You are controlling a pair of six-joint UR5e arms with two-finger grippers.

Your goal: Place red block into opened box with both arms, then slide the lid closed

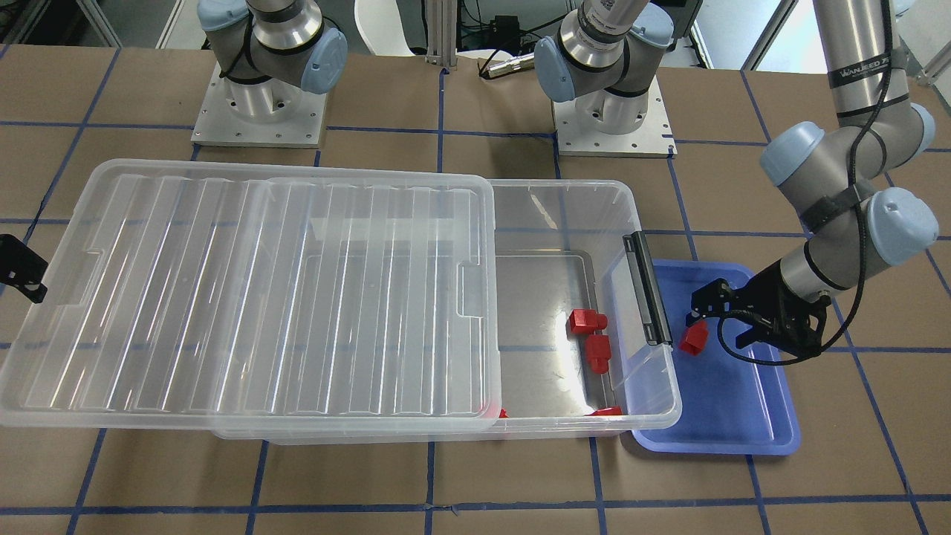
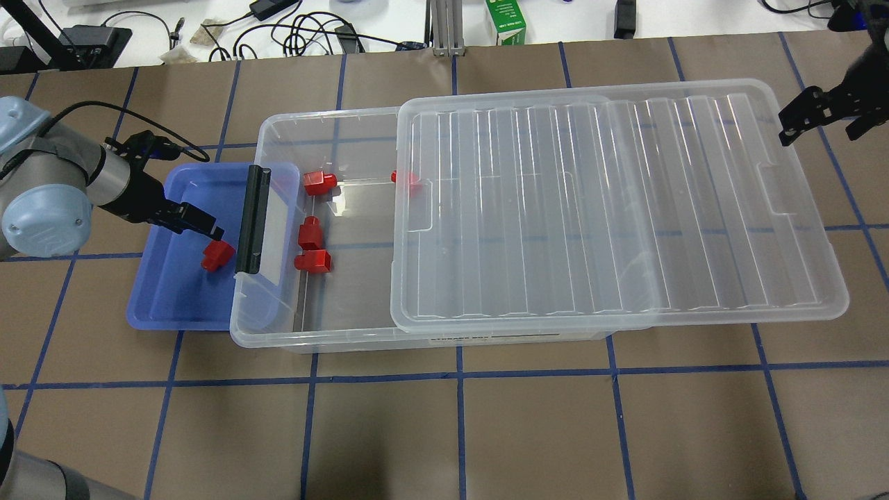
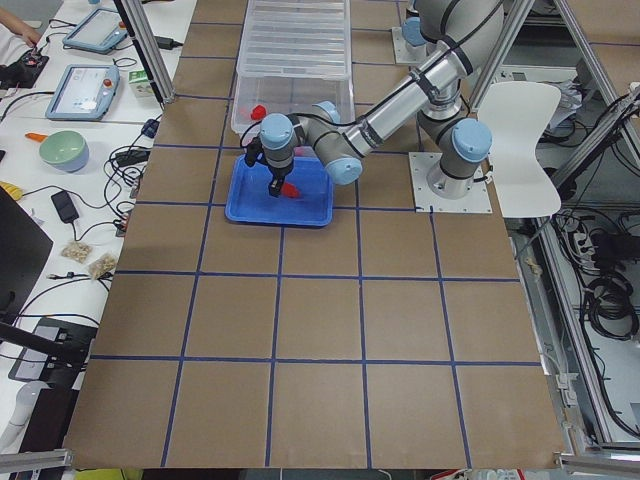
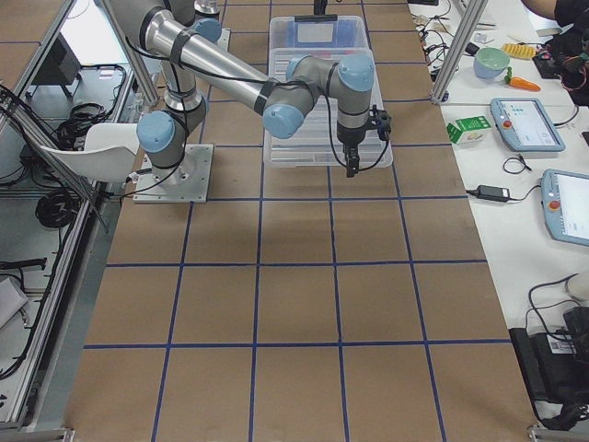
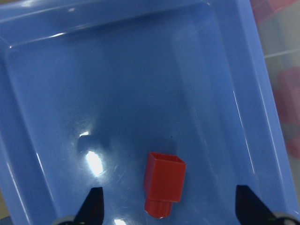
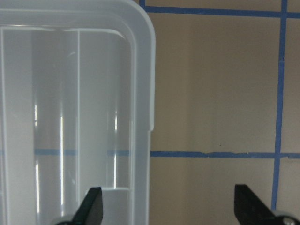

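Observation:
One red block [image 5: 164,180] lies on the floor of the shallow blue tray [image 2: 160,298], its stud away from the front camera. My left gripper [image 5: 171,208] hangs open just above it, one finger on each side. Several more red blocks [image 2: 314,261] lie in the uncovered end of the clear box [image 2: 278,125]. The ribbed lid [image 2: 611,208] covers the rest of the box and overhangs its far end. My right gripper [image 6: 171,208] is open over the lid's outer corner [image 6: 140,28], holding nothing. In the front-facing view the left gripper [image 1: 724,319] is by the block [image 1: 695,339].
The blue tray sits against the box's short end with the black clip bar [image 2: 253,219]. Cables and a green carton [image 2: 505,21] lie on the white bench beyond the table. Both arm bases [image 1: 613,111] stand behind the box. Brown table with blue tape lines lies in front.

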